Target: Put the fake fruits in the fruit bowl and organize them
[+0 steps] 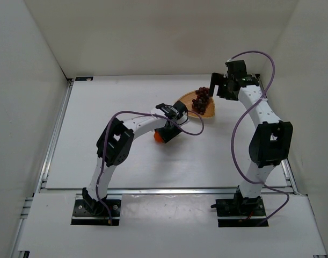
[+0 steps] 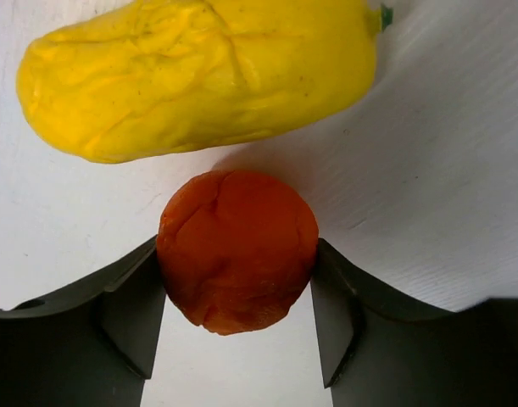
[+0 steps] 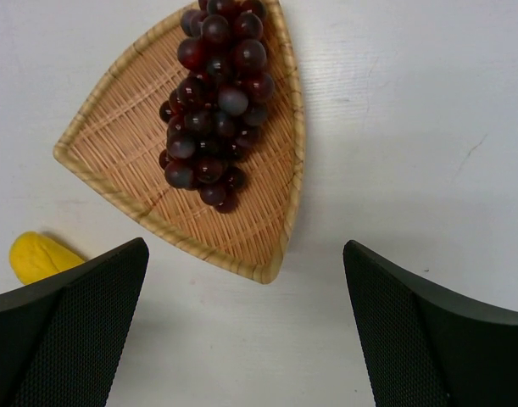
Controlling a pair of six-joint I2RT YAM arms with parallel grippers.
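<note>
beside the banana [image 2: 199,76], left gripper [image 2: 237,284] clamps the orange [image 2: 237,246], due next for lifting into the fruit bowl [image 3: 106,140]; right gripper [image 3: 246,254] gapes.

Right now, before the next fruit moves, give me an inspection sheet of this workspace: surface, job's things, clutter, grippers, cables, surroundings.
Surface: white table, no spills seen.
Job's things: dark purple grape bunch lies in the tan woven rounded-triangle bowl; small round orange fruit and yellow oblong fruit sit side by side on the table, outside the bowl.
Clutter: nothing seen.
Grippers: left gripper shut on the small round orange fruit; right gripper open and empty, above the bowl's corner.
Cables: purple cable loops loosely off each arm.
Surroundings: white walls on three sides.
</note>
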